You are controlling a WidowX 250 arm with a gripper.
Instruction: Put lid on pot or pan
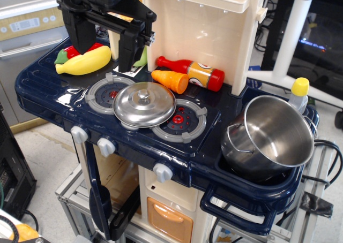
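The lid (144, 104), a shiny steel disc with a small centre knob, lies flat on the toy stove top between the two grey burner rings. The pot (269, 137), a deep shiny steel vessel with wire handles, sits tilted in the toy sink at the right, open and empty. My gripper (105, 42) is black, hangs above the stove's back left, up and behind the lid. Its two fingers stand apart, open, holding nothing.
A yellow toy banana (88, 61) with a red piece lies at the back left. An orange toy carrot (171, 80) and a red ketchup bottle (194, 71) lie behind the lid. The cream back wall (206, 34) rises behind. A yellow-capped bottle (298, 92) stands behind the pot.
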